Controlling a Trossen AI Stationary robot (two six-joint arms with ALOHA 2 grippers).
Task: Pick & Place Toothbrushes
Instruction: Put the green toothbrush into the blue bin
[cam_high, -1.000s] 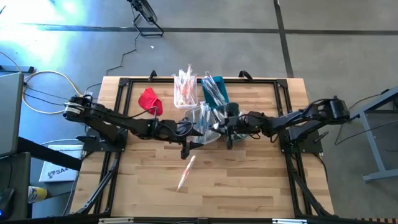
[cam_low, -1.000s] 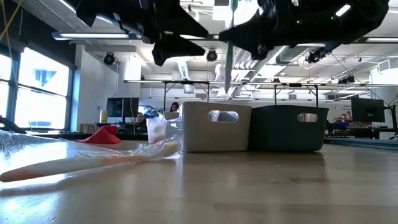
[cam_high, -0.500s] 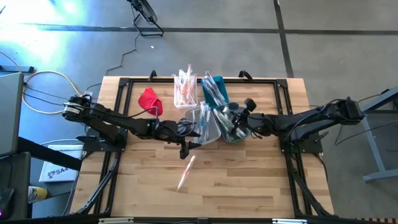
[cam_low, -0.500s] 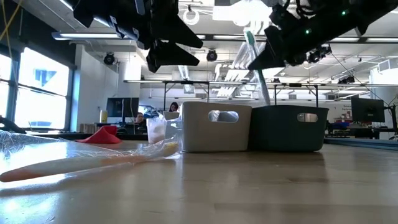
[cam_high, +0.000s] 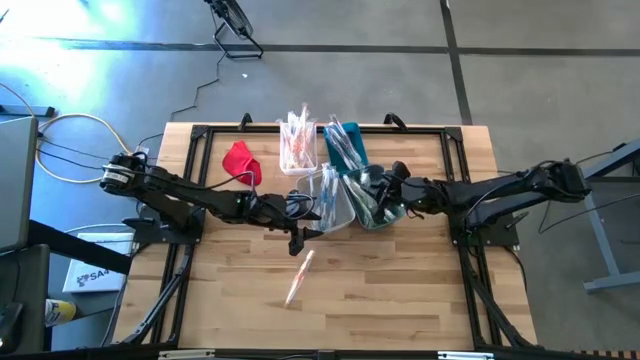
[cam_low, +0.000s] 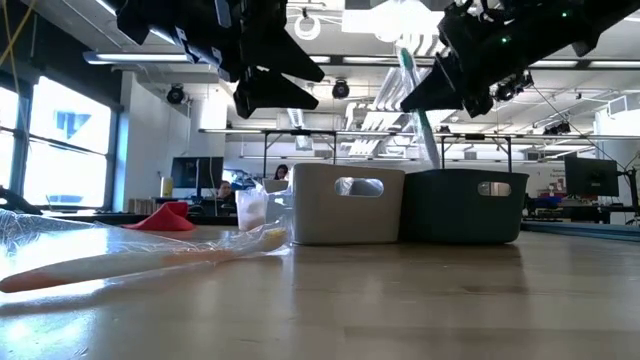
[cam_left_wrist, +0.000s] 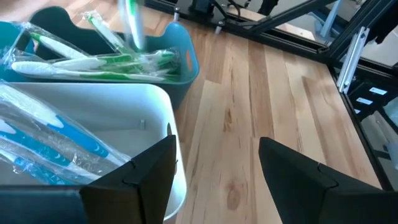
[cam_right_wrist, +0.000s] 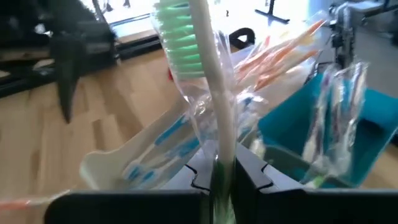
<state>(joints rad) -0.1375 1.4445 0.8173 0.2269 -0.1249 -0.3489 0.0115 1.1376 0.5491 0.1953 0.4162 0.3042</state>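
My right gripper (cam_low: 425, 95) is shut on a wrapped toothbrush (cam_right_wrist: 208, 81) with a white handle and green bristles, above the near teal bin (cam_low: 465, 205). That bin holds green toothbrushes (cam_left_wrist: 106, 59). The near white bin (cam_left_wrist: 134, 102) beside it holds blue ones (cam_left_wrist: 56, 143). My left gripper (cam_left_wrist: 214, 177) hangs open over the table by the white bin's near side, with nothing between its fingers. One orange-pink wrapped toothbrush (cam_high: 300, 277) lies flat on the wood nearer the front edge. My right gripper pinches the toothbrush's handle (cam_right_wrist: 219, 165) between its two fingers, well below the bristle head (cam_right_wrist: 179, 37). The fingers come from the table's right side, slanting slightly down, across the handle. The toothbrush stands nearly upright, head up and tilted, lifted above the teal bin.
Two more bins stand at the far edge, a white one (cam_high: 297, 145) with orange toothbrushes and a teal one (cam_high: 345, 145) with purple-red ones. A red cloth (cam_high: 240, 160) lies to the left of them. Bare wood stretches along the near half of the table (cam_high: 400, 290).
My right gripper has drawn back toward the table's right edge and tipped down from nearly level to slanting slightly down, rolling as it went. The green toothbrush it holds has swung from straight upright to a tilt and now stands over the teal bin.
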